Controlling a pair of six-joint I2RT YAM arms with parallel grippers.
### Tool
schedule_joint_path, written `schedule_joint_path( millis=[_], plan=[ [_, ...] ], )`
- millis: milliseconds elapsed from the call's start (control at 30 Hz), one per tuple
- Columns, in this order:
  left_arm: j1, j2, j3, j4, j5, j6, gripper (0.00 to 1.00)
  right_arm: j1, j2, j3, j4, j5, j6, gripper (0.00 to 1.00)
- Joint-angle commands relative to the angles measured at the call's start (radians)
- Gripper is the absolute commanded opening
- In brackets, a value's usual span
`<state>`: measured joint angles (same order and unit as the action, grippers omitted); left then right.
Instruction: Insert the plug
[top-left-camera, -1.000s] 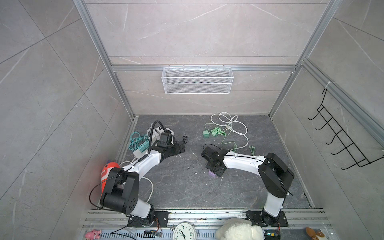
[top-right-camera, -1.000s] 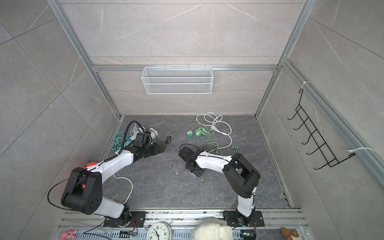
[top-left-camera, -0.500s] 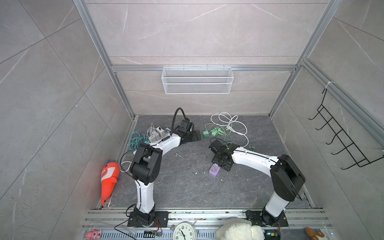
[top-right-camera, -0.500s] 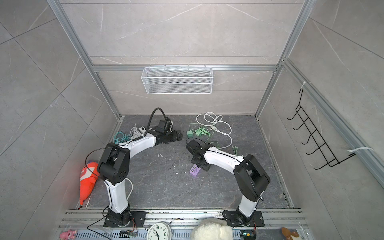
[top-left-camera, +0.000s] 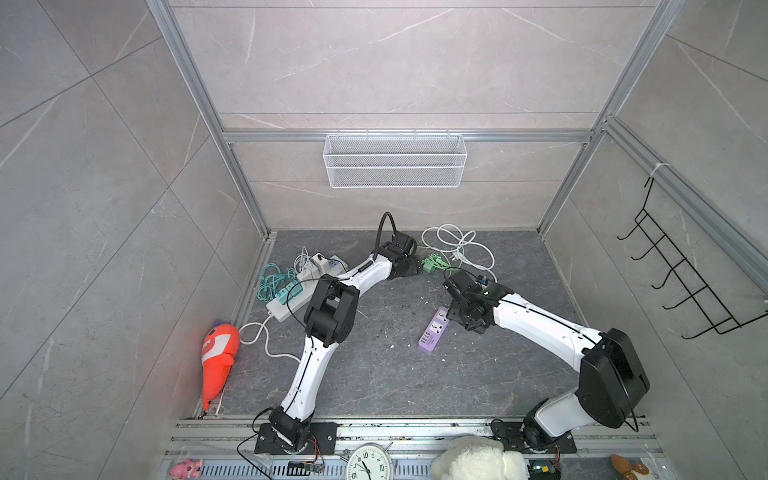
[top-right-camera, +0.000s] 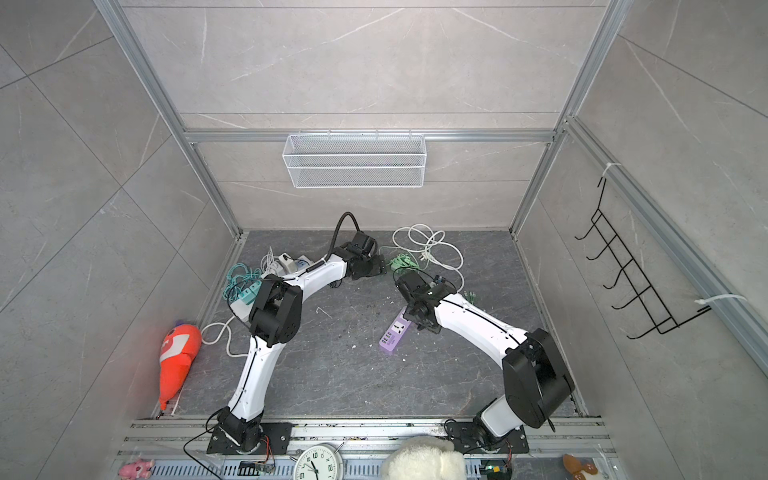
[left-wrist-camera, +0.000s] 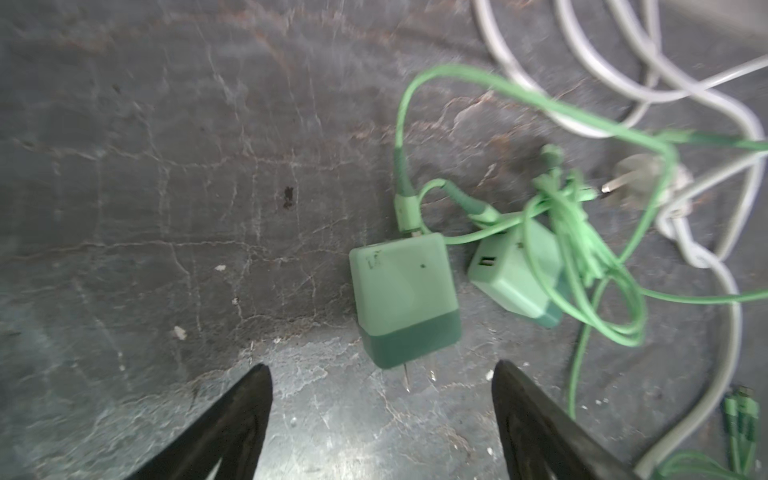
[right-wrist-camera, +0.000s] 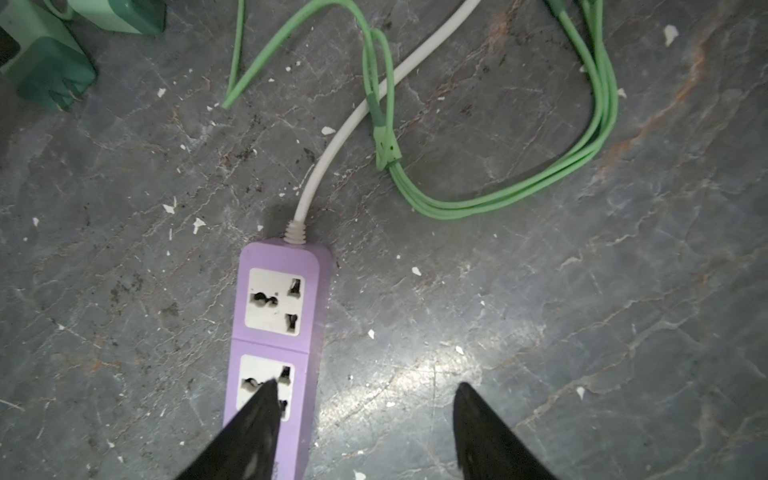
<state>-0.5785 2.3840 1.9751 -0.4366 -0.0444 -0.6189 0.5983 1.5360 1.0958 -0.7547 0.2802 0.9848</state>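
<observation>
Green plug lies flat on the surface beyond the cord end of the purple power strip, prongs facing the left arm's spread, empty jaws, which should pinch its sides squarely, while the right arm's spread jaws hover over the strip.

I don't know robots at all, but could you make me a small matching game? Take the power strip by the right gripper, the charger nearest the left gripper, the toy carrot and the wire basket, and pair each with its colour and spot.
Things:
1. power strip by the right gripper
2. charger nearest the left gripper
3. toy carrot
4. wire basket

Descriptions:
A. white, hung on the back wall
B. green, prongs bare
C. orange, at the left edge of the floor in both top views
D. purple, lying flat

Pairs: 1-D, 2-B, 3-C, 4-A.
</observation>
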Motion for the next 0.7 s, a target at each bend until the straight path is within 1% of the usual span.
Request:
schedule_joint_path(
  millis=[0,233,433,567,667],
  plan=[
    [-0.003,0.032,0.062,-0.06,-0.037,-0.031,0.85,-0.006,-0.019,-0.029,0.022,-0.021,-0.059,0.67],
    [-0.015,0.082,0.117,-0.058,-0.065,-0.048,0.83,-0.028,-0.031,-0.066,0.065,-0.046,-0.093,0.67],
    [-0.037,0.137,0.19,-0.097,-0.08,-0.047,0.82,-0.055,-0.05,-0.086,0.089,-0.06,-0.128,0.67],
    [-0.039,0.176,0.243,-0.141,-0.075,-0.04,0.74,-0.071,-0.059,-0.098,0.106,-0.075,-0.143,0.67],
    [-0.041,0.177,0.236,-0.158,-0.08,-0.035,0.7,-0.083,-0.065,-0.11,0.114,-0.081,-0.149,0.67]
  ],
)
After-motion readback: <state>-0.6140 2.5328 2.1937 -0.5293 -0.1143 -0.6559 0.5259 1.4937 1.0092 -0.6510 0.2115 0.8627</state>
